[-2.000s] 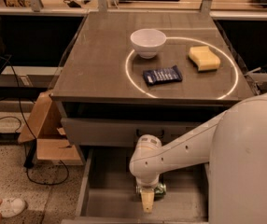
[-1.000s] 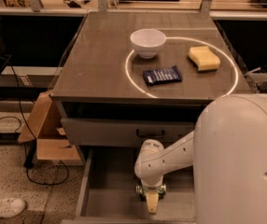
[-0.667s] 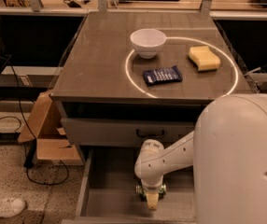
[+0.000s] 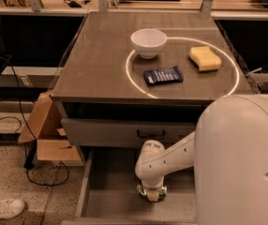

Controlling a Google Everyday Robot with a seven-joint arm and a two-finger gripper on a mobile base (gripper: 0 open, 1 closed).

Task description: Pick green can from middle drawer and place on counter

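Observation:
The middle drawer is pulled open at the bottom of the camera view, below the counter with its white ring. My gripper points straight down into the drawer and sits low over its floor. Small green and silver bits of the green can show on both sides of the gripper's tip. The rest of the can is hidden by the gripper. My white arm runs from the gripper to the right.
On the counter stand a white bowl, a yellow sponge and a dark blue snack packet. A closed drawer front with a dark handle is right above the gripper. My white body fills the lower right. A cardboard box is at the left.
The gripper has sunk a little lower into the drawer over the can. My body has come further into view at the right. The things on the counter have not moved.

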